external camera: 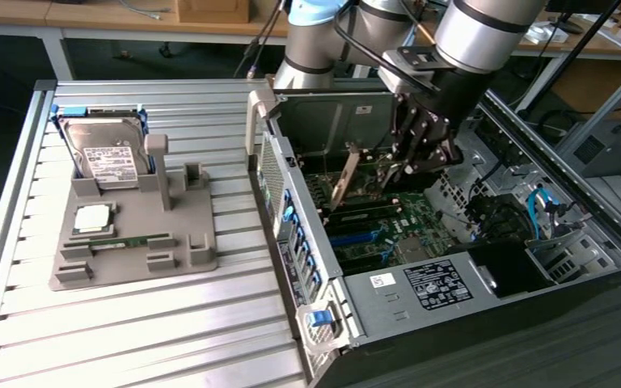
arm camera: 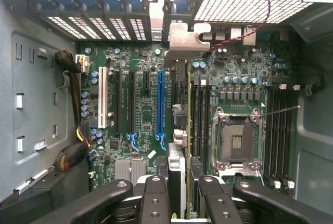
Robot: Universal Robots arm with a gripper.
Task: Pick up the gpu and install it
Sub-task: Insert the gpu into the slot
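Pinches the gpu (arm camera: 177,177) edge-on between the fingers of the gripper (arm camera: 181,208), upright over the motherboard (arm camera: 140,104), silver bracket (arm camera: 182,39) at the motherboard's rear edge.

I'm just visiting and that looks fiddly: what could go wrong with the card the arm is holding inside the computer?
The gpu, gripped edge-on in the jaws, could miss the blue slot and knock the black slots beside it. Its metal bracket could catch on the case's rear wall.
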